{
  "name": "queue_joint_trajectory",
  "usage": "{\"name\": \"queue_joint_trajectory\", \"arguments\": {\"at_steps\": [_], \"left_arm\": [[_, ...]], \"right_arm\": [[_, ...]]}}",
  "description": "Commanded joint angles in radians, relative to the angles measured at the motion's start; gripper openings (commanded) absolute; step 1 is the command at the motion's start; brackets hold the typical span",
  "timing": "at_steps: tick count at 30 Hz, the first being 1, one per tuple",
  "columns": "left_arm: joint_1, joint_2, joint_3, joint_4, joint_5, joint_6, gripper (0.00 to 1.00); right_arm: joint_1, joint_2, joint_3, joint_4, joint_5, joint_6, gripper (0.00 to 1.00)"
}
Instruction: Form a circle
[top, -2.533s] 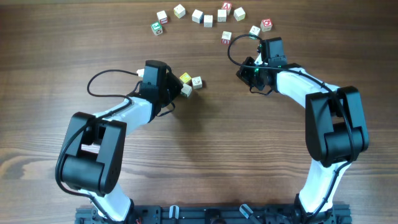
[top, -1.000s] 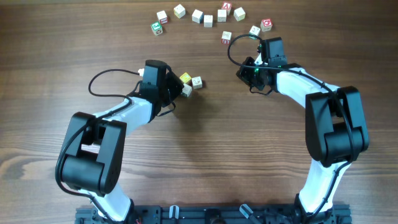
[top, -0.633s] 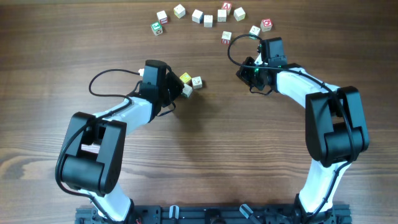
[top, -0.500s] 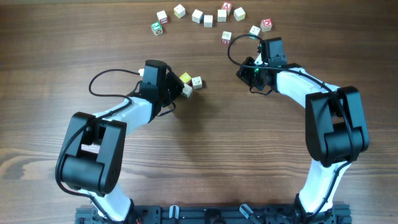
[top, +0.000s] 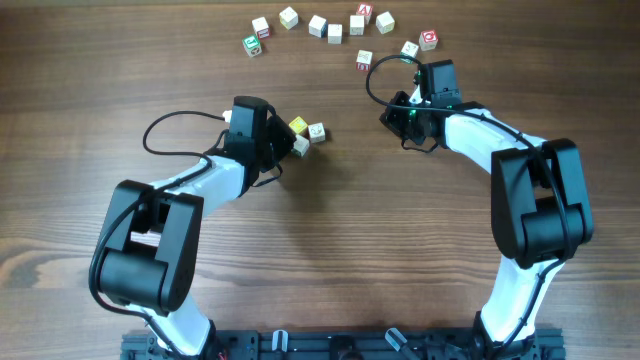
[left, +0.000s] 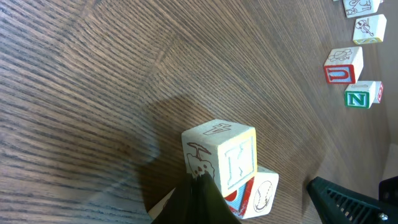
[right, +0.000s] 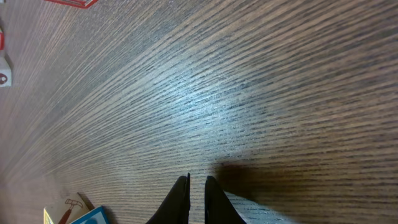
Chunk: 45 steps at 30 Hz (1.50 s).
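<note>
Small wooden letter cubes lie on the brown table. Several form an open arc (top: 335, 30) at the far side, from a green-marked cube (top: 252, 45) to a red-marked one (top: 428, 40). Three more cluster mid-table: a yellow-faced cube (top: 298, 126) and two pale ones (top: 316, 131). My left gripper (top: 287, 141) is shut, and its dark tip (left: 198, 184) touches the K cube (left: 227, 155), with a baseball cube (left: 261, 194) right behind it. My right gripper (top: 409, 128) hangs shut over bare wood (right: 197, 182), holding nothing.
In the left wrist view a red U cube (left: 342, 65) and a green N cube (left: 362, 95) lie far right. A blue-faced cube (right: 74, 211) shows at the lower left of the right wrist view. Cables loop from both wrists.
</note>
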Motion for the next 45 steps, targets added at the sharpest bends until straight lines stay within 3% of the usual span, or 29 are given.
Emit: {"name": "queue_joint_trajectory", "arguments": {"at_steps": [1,7,12,26,45], "left_arm": [[-0.004,0.013,-0.002,0.003,0.008,-0.009,0.04],[-0.003,0.013,-0.002,0.003,0.008,-0.009,0.04],[-0.003,0.013,-0.002,0.001,0.004,-0.009,0.04],[0.065,0.013,-0.002,-0.075,-0.002,-0.009,0.04],[0.058,0.009,-0.002,-0.298,0.156,-0.009,0.04]], "right_arm": [[0.005,-0.025,-0.003,0.008,0.013,-0.018,0.10],[0.005,-0.025,-0.003,0.007,0.008,-0.018,0.10],[0.009,-0.025,-0.003,0.008,-0.122,-0.019,0.06],[0.059,-0.024,-0.003,0.004,-0.095,-0.061,0.05],[0.060,-0.024,-0.003,0.002,-0.095,-0.074,0.05]]}}
